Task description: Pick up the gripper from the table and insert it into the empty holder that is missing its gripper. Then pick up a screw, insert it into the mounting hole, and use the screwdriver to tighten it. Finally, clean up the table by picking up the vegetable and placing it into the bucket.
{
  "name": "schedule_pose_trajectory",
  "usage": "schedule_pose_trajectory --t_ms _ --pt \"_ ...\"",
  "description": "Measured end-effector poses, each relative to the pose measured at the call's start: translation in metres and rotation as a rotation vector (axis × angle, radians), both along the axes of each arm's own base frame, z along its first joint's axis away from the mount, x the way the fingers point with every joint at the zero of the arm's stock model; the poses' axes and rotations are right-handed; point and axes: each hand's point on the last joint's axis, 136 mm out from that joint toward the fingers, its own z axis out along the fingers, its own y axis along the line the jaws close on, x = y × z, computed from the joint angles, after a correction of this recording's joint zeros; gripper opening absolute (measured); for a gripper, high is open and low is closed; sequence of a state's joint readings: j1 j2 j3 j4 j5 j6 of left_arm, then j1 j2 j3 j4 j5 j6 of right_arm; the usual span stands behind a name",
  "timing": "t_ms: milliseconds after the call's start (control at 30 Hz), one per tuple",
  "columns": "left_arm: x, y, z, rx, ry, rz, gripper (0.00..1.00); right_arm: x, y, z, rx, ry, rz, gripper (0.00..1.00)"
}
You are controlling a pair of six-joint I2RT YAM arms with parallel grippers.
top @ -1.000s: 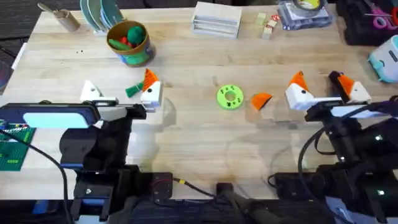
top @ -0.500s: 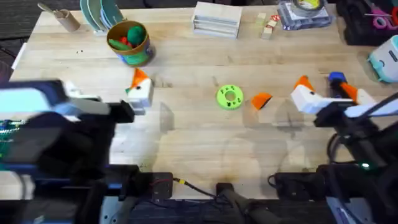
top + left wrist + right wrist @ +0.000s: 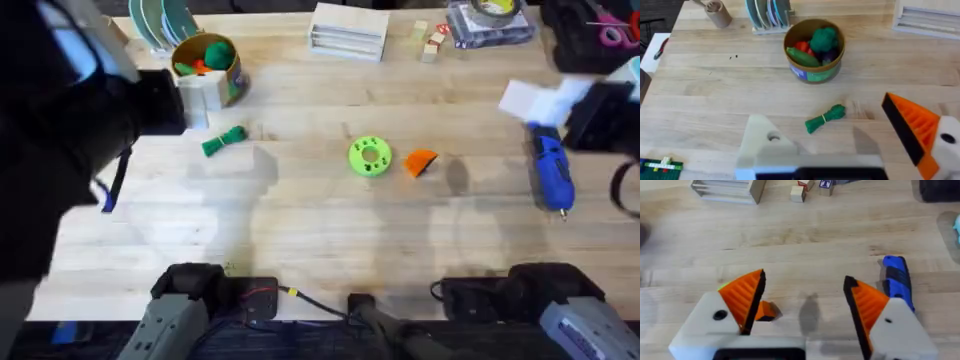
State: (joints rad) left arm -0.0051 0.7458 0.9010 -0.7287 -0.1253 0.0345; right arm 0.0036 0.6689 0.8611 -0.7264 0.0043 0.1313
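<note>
Pale wooden desk [image 3: 320,230] showing matt, grained planks. Thick blue plastic screwdriver [image 3: 551,178] looking smooth, slightly glossy. Small loose orange plastic wedge [image 3: 421,160] appearing matt.

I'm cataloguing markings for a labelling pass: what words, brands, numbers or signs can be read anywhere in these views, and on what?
None can be read.
Small block: a dark mark on its face, too small to read.
Bucket: a blue patch in the side pattern, too blurred to read.
Screwdriver: no marking shows.
Green disc: holes, no lettering shows.
</note>
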Motion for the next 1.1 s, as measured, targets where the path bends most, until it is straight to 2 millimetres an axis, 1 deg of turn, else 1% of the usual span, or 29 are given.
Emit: schedule_pose_trajectory --t_ms 67,100,233,267,433,600,767,933,967,1000,1067,1100 --pt "0.005 0.0 -0.01 0.001 0.041 0.0 0.993 0.008 0.0 0.005 0.001 0.021 0.002 0.992" --pt "0.01 0.0 -0.027 0.003 0.112 -0.002 0.993 0.018 0.0 0.007 0.001 0.038 0.002 0.992" --pt "0.014 0.0 -0.045 0.004 0.187 -0.002 0.993 0.024 0.0 0.004 0.001 0.053 0.002 0.992" --pt "0.019 0.0 -0.059 0.021 0.242 -0.013 0.993 0.025 0.0 0.003 0.001 0.056 0.002 0.992" --pt "0.028 0.0 -0.092 0.069 0.374 -0.059 0.993 0.025 0.001 0.003 0.001 0.055 0.002 0.992" --pt "0.032 0.0 -0.124 0.126 0.5 -0.126 0.993 0.025 0.0 0.003 0.001 0.055 0.002 0.992" --pt "0.03 0.0 -0.151 0.155 0.608 -0.173 0.993 0.025 0.0 0.003 0.001 0.055 0.002 0.992" --pt "0.029 0.001 -0.168 0.177 0.675 -0.207 0.983 0.025 0.001 0.003 0.001 0.055 0.002 0.992" --pt "0.029 0.001 -0.17 0.18 0.683 -0.211 0.944 0.025 0.001 0.003 0.001 0.055 0.002 0.992" --pt "0.029 0.001 -0.171 0.181 0.689 -0.214 0.873 0.025 0.001 0.003 0.001 0.054 0.002 0.992" --pt "0.029 0.001 -0.172 0.185 0.693 -0.219 0.651 0.025 0.001 0.003 0.001 0.055 0.002 0.992" --pt "0.029 0.001 -0.172 0.186 0.693 -0.22 0.493 0.025 0.0 0.003 0.001 0.054 0.002 0.992"
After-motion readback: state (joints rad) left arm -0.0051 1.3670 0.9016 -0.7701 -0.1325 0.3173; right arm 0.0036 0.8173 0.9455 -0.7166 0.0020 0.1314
